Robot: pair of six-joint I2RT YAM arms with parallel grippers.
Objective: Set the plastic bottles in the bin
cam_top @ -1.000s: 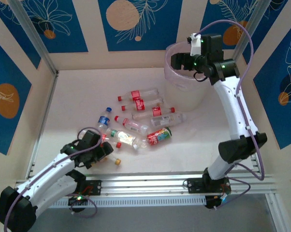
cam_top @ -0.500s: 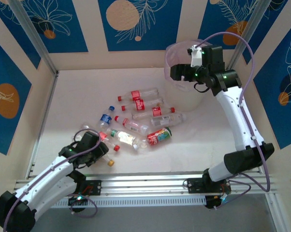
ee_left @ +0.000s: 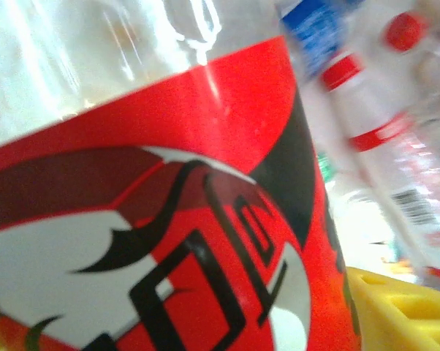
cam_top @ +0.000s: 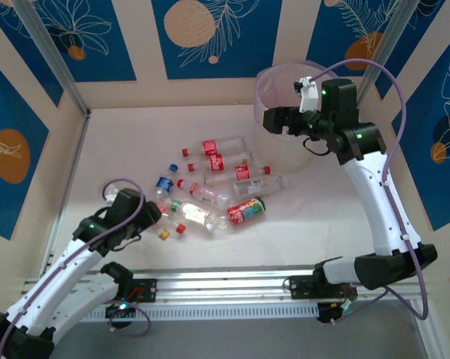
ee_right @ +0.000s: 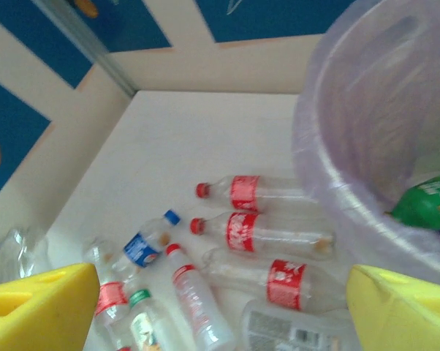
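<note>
The left gripper [cam_top: 152, 218] sits low over the near-left part of the table [cam_top: 120, 142], at the near edge of the scattered bottles. Its jaws are closed partway around a clear bottle with a red label [ee_left: 169, 241]. In the left wrist view that label presses right up to the lens, with 1 yellow finger [ee_left: 403, 311] against its lower right side. A yellowish cap [cam_top: 164, 234] shows just beside the jaws in the top view, though I cannot tell whether it belongs to the gripped bottle. The right gripper [cam_top: 270, 120] hangs at the near-left rim of the bin [cam_top: 296, 157], jaws spread wide with nothing between them. The bin stands at the far right of the table, and 1 green bottle [ee_right: 425, 205] lies inside it against the wall. The loose bottles [cam_top: 225, 176] lie on their sides in a cluster mid-table, between the 2 arms and apart from the bin. Among them, 3 red-labelled bottles [ee_right: 242, 232] lie side by side nearest the bin, and a blue-labelled bottle [ee_right: 143, 247] lies on the cluster's left.
</note>
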